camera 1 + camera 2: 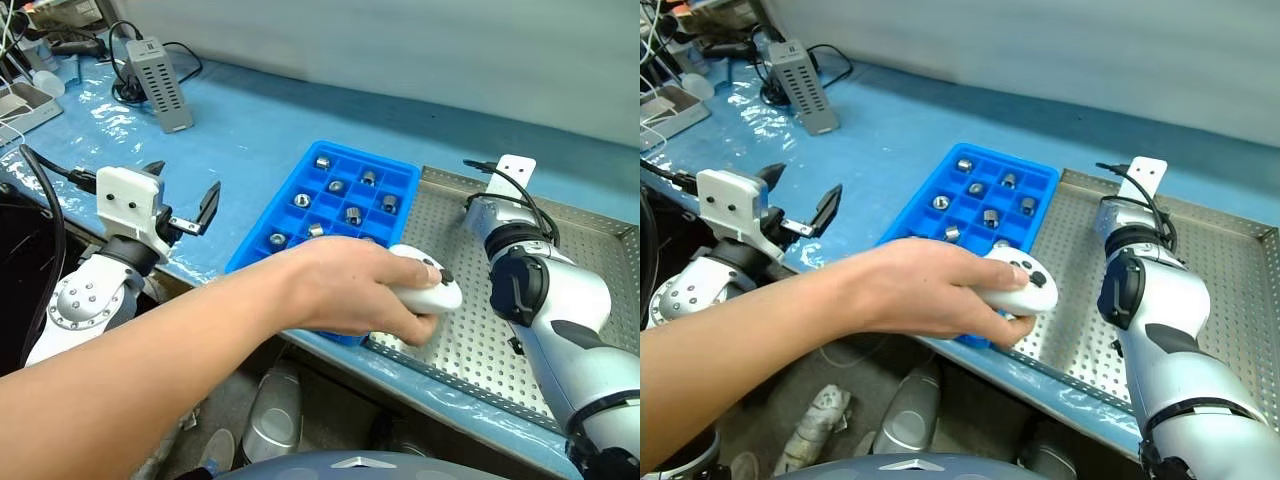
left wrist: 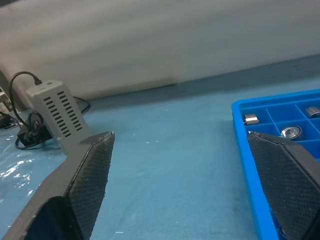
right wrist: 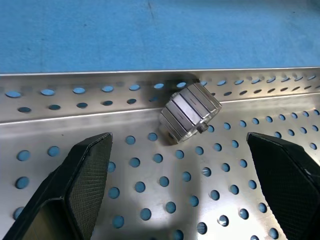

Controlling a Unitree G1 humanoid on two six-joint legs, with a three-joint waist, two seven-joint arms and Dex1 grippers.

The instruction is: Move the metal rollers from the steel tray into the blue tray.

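Reaching across the bench edge, a person's hand (image 1: 350,290) grips a white controller (image 1: 430,283) and covers the near end of the blue tray (image 1: 262,236); compartments under it cannot be read. Metal rollers (image 1: 353,214) sit in several visible compartments. The left gripper (image 1: 185,200) hangs beside the blue tray over the blue mat (image 1: 240,120), fingers (image 2: 90,175) spread apart, empty. The right gripper (image 3: 182,187) stands over the steel tray (image 1: 600,235), fingers apart, empty, facing one roller (image 3: 190,118) lying against the tray's rim. A grey power adapter (image 1: 160,82) lies further back, cable partly cut off.
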